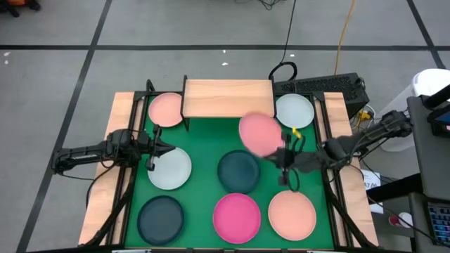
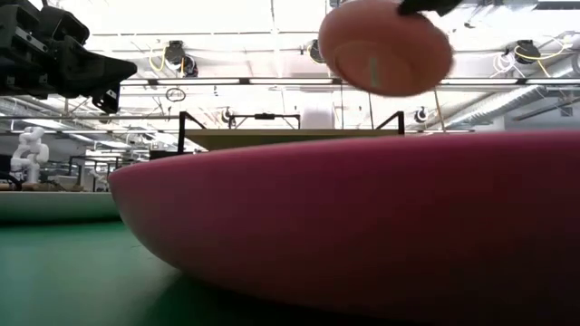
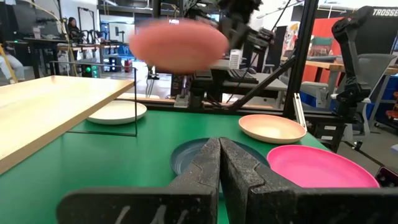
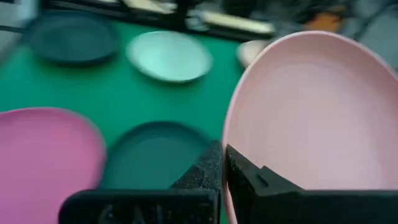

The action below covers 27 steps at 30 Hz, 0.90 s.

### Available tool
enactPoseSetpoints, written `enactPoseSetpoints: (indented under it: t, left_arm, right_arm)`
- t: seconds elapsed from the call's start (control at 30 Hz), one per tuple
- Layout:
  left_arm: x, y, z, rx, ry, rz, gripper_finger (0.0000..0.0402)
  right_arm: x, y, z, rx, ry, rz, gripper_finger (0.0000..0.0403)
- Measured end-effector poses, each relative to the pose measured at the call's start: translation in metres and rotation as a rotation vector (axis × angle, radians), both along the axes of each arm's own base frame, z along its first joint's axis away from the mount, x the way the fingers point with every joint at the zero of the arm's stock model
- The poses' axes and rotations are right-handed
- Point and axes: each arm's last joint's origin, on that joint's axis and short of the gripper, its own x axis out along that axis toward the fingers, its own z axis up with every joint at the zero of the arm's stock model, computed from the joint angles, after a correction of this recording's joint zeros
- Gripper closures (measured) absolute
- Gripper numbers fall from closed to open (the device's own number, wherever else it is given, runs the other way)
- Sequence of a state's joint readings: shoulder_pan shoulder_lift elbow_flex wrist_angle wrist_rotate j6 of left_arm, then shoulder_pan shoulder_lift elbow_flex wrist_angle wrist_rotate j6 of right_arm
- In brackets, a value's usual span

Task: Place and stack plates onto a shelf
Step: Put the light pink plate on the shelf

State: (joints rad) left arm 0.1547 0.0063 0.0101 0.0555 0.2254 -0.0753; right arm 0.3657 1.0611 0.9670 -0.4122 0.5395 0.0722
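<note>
White letters "TROSS", cut off at the edge, on a dark banner [image 3: 384,11] in the room behind; nothing else legible.

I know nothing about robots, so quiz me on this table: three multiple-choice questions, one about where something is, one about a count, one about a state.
1. Where is the rose plate?
A. Flat on the green mat
B. In the air, held by the right end effector, near the shelf's front right corner
C. On top of the shelf

2. How many dark grey-teal plates lie on the mat?
A. One
B. Two
C. Four

3. What is the state of the shelf top?
A. Bare
B. Holds one plate
C. Holds a stack

Answers:
1 B: the right wrist view shows its rim pinched in the shut fingers, and the low view shows it off the mat.
2 B: one in the middle, one at the front left.
3 A: the high view shows only light wood.
</note>
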Motion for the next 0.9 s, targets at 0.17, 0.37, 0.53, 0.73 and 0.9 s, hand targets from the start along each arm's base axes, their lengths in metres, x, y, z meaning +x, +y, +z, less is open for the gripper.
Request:
enactPoseSetpoints:
  t: [0.17, 0.37, 0.53, 0.73, 0.9]
  left_arm:
    - [0.000, 0.000, 0.000, 0.000, 0.000, 0.000, 0.0394]
    - [0.000, 0.000, 0.000, 0.000, 0.000, 0.000, 0.0394]
    - [0.000, 0.000, 0.000, 0.000, 0.000, 0.000, 0.0394]
    - [0.000, 0.000, 0.000, 0.000, 0.000, 0.000, 0.0394]
    - [0.000, 0.000, 0.000, 0.000, 0.000, 0.000, 0.0394]
  right_arm:
    - [0.015, -0.041, 0.011, -0.116, -0.022, -0.093, 0.0403]
    - [0.031, -0.096, 0.003, -0.086, 0.009, -0.123, 0.0403]
    - [0.042, -0.131, -0.012, -0.064, 0.056, -0.123, 0.0403]
    - [0.054, -0.152, -0.031, -0.013, 0.097, -0.115, 0.0403]
    - [0.064, -0.155, -0.040, -0.022, 0.108, -0.108, 0.0403]
